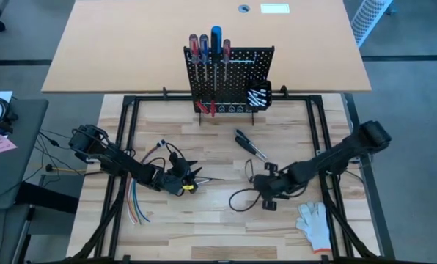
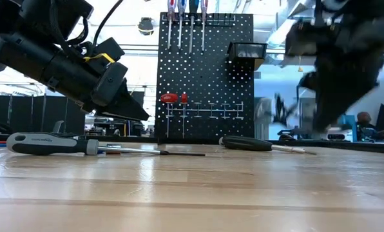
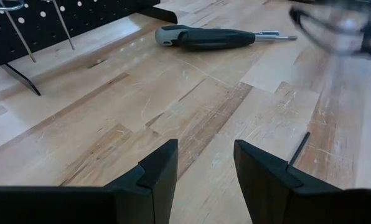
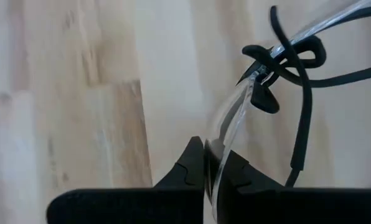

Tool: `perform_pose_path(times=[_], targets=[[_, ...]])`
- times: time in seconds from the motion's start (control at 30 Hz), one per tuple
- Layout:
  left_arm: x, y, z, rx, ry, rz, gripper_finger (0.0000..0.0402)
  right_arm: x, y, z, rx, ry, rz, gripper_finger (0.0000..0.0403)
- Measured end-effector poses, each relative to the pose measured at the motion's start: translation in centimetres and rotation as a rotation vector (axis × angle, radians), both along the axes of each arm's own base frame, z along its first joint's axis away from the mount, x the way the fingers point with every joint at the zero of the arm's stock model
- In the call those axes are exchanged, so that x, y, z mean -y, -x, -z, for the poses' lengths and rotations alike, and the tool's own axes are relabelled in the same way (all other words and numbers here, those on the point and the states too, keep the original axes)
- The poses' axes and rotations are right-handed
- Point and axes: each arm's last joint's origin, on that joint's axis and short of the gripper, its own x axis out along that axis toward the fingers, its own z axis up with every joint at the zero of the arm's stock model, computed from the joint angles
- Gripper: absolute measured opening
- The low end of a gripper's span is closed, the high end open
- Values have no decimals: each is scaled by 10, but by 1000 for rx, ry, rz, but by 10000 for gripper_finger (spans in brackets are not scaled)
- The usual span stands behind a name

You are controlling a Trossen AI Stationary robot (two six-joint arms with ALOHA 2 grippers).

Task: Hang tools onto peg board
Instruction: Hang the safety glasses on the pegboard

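A: Left gripper (image 3: 204, 171)?
B: Spread, empty, above a black-handled screwdriver (image 1: 249, 144) on the table (image 1: 204, 227).
A: Right gripper (image 4: 211, 163)?
B: Pinching clear safety glasses (image 4: 279, 53). 4 screwdrivers (image 1: 207, 45) atop the peg board (image 1: 229, 81).

L gripper (image 3: 204, 171) fingers apart, nothing between, over bare wood table (image 3: 98, 124). Black-grey screwdriver (image 3: 213, 38) lying flat at 12 o'clock. Peg board (image 3: 48, 15) at 10. Thin dark rod (image 3: 297, 151) at 3.

Two dark, matte-black jointed arms; the left gripper (image 1: 191, 174) carries a yellow band, perhaps a label, and thick wedge-shaped black fingers (image 3: 153, 180).
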Motion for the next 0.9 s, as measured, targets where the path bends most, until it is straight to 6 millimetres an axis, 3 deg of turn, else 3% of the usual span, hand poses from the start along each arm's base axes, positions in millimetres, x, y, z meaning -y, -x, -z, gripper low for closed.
perform_pose_path(times=[0.23,0.43,0.57,0.7,0.8,0.9], targets=[[0,0,0,-1,-1,0,150,-7,-27,22,-79,48,-47,17],[0,0,0,0,0,1,150,-6,-41,30,-105,78,-77,75],[0,0,0,-1,0,1,150,0,-41,20,-91,92,-106,133],[0,0,0,-7,-1,3,150,0,-31,-4,-55,81,-111,179],[0,0,1,-7,-1,3,150,-2,-21,-14,-46,72,-115,198],[0,0,1,-10,-1,5,150,-5,-15,-10,-28,65,-128,203]])
